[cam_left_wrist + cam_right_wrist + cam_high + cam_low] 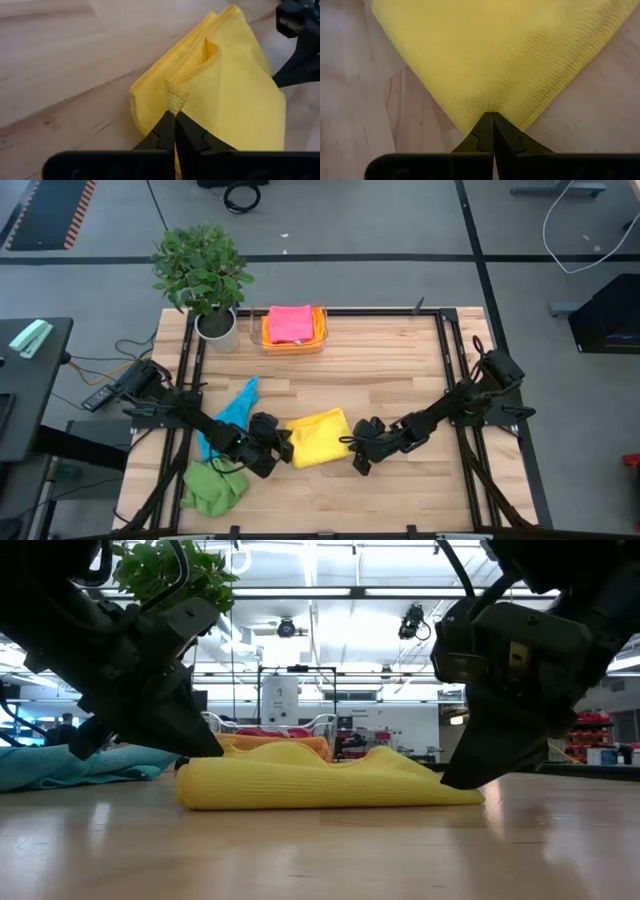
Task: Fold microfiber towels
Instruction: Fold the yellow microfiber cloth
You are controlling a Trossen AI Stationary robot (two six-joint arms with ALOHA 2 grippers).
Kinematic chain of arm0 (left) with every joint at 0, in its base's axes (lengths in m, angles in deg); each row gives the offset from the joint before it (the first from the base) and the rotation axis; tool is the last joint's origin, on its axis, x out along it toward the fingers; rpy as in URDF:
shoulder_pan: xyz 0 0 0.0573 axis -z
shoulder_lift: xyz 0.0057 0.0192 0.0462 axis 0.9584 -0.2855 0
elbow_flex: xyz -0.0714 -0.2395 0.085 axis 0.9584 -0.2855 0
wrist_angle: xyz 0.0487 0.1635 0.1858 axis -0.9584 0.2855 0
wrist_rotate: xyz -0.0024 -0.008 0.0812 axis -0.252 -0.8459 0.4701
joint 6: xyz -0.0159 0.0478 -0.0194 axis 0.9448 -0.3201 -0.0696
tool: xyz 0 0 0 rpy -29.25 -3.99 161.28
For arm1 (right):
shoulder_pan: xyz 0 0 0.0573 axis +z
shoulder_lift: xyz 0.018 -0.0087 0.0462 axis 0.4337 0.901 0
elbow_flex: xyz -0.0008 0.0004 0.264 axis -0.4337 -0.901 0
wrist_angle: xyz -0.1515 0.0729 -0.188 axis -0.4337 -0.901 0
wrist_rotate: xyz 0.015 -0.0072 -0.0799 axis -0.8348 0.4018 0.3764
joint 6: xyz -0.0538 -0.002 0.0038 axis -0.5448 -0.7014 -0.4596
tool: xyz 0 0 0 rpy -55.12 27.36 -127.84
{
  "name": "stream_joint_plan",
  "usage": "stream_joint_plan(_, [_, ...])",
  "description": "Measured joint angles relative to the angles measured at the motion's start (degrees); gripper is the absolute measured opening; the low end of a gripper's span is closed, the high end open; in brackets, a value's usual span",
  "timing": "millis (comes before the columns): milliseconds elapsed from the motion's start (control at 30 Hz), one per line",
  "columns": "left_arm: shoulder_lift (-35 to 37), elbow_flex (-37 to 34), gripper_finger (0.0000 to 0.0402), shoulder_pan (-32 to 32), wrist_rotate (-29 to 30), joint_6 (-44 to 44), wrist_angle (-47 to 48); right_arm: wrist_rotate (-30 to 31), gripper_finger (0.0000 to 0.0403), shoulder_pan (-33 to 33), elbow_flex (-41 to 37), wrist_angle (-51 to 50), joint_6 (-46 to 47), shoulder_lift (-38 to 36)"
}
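Observation:
A yellow towel (318, 437) lies folded in layers on the wooden table (400, 370), also in the low view (320, 783). My left gripper (284, 447) is shut at the towel's left side, and my right gripper (357, 452) is shut at its right near corner. A blue towel (232, 413) lies crumpled behind my left arm. A green towel (213, 488) lies bunched near the table's near left edge. A pink towel (291, 323) lies folded in a tray at the far edge. My left gripper pinches a raised hemmed corner of the towel's top layer (174, 101) between its two fingertips, slanting down from the table's left. The rest of the towel lies on the table. My right gripper pinches the towel's corner (492, 109) between its two fingertips, slanting down from the table's right. One layer or several, I cannot tell. The towel lies flat on the table.
A potted plant (205, 275) stands at the far left corner. A tray (318, 338) holding the pink towel stands beside it. Black frame rails (455, 370) run along the table's sides. Bare wood lies between the tray and the yellow towel.

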Motion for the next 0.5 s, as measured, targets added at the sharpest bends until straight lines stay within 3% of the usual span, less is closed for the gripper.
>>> stream_joint_plan(233, [5.7, 0.0, 0.0050, -0.2, 0.2, 1.2, 7.7, 0.1, 0.0003, 0.2, -0.1, -0.1, 0.4, -0.2])
stream_joint_plan(400, [11.9, 0.0, 0.0033, -0.5, 1.5, 1.1, 16.1, -0.1, 0.0003, 0.2, -0.1, 0.0, 0.7, -0.2])
stream_joint_plan(500, [13.2, 0.0, 0.0014, -0.8, 3.3, -0.9, 11.6, -0.1, 0.0003, 0.2, -0.2, 0.2, 0.7, -0.1])
